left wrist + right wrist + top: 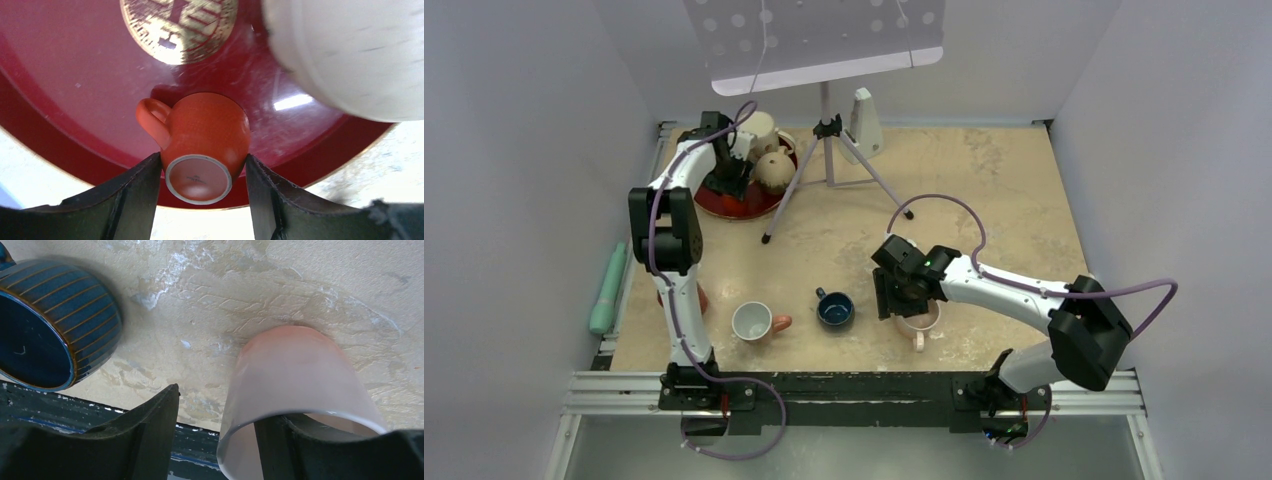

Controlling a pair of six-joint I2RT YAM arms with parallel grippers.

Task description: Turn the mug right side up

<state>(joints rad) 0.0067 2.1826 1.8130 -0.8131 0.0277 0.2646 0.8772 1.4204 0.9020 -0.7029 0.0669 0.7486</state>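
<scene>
**Left end effector straddles an upside-down orange mug on a red tray**

The orange mug (205,132) stands rim-down on the red tray (75,75), near the tray's edge at the far left of the surface (984,190). Its ringed base faces up toward the left wrist camera, and its handle points to the left in that view.

The left end effector (202,165) is partly open around the mug near the base. One finger lies against each side, and both appear to be in contact.

A large cream mug (350,55) sits close by on the same tray, with a gold emblem (177,25) beyond it.

The right end effector (220,410) is about half open. One finger is inside an upright pale pink mug (295,375) and the other is outside, clear of the wall. A blue mug (45,335) stands near it.

Judged risks from here:
- **Slipping:** the orange mug's body looks rounded and glazed. A hold this close to the base could slip or let the mug pivot once it is lifted and rotated.
- **Knocking the neighbour:** swinging the orange mug over could hit the cream mug or catch the handle on it.
- **Dragging the tray:** lifting too little before turning could catch the rim on the tray.
- **Tipping the pink mug:** any sideways move by the right arm, with its finger inside, could topple the pink mug.
</scene>
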